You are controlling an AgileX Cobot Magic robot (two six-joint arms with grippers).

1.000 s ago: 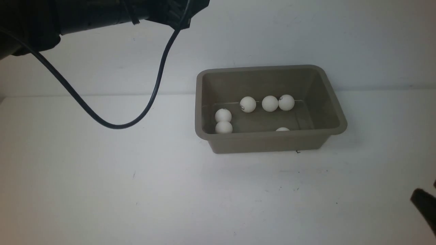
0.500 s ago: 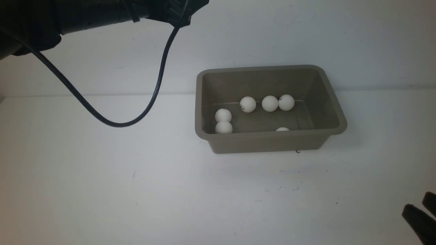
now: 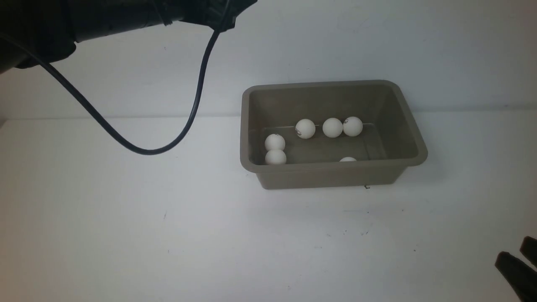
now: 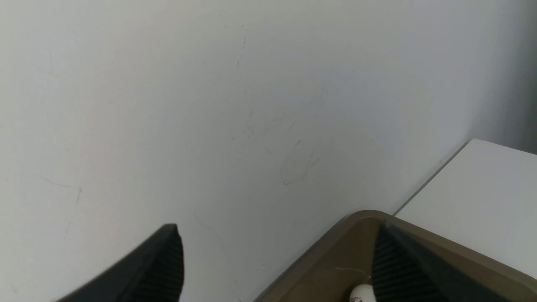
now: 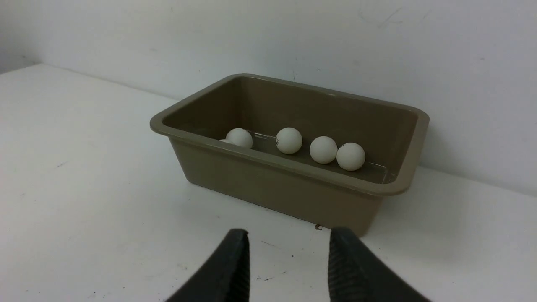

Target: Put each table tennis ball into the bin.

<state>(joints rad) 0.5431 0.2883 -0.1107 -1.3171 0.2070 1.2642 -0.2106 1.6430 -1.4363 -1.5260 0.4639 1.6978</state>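
Note:
The taupe bin point(image 3: 335, 167) stands at the back of the white table against the wall. Several white table tennis balls lie inside it: three in a row along the far wall point(image 3: 332, 127), two at the left end point(image 3: 275, 142), and one point(image 3: 348, 159) half hidden by the near rim. My left arm point(image 3: 105, 16) reaches across the top of the front view. Its gripper point(image 4: 277, 228) hangs open and empty above the bin's corner point(image 4: 365, 214), with one ball point(image 4: 361, 293) below it. My right gripper point(image 5: 290, 233) is low at the table's front right point(image 3: 509, 248), its fingers apart and empty, facing the bin point(image 5: 272, 161).
A black cable point(image 3: 138, 149) loops down from the left arm over the left half of the table. The white wall rises right behind the bin. Small dark specks mark the table in front of the bin.
The right gripper has sunk lower at the front right corner and drawn a little leftward, then stopped. The balls and the bin have not moved. The left arm holds its place.

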